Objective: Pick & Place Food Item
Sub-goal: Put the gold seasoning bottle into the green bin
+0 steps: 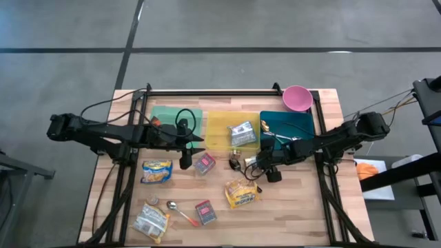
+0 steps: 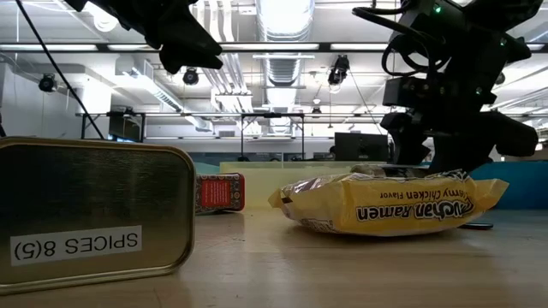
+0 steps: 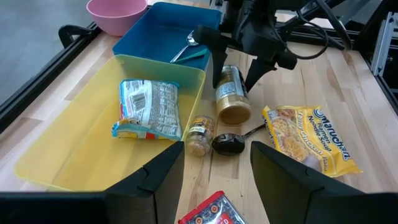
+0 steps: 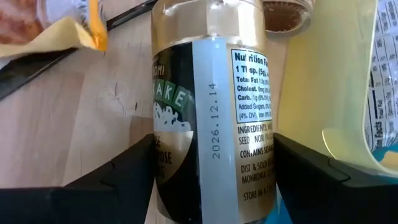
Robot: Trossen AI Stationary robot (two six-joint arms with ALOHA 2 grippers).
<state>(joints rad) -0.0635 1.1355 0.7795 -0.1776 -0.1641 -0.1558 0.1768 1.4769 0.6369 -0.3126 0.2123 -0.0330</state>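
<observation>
Grasping step in hand: right tool (image 3: 239,62) straddles the gold-lidded jar (image 4: 208,112) lying on the desk — fingers either side, now clenched. Next: lift, carry to a bin.

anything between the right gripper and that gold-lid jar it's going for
Nothing visible. The right gripper already straddles the jar, which lies on its side by the yellow bin, one finger on each side with both pressed against it.
</observation>
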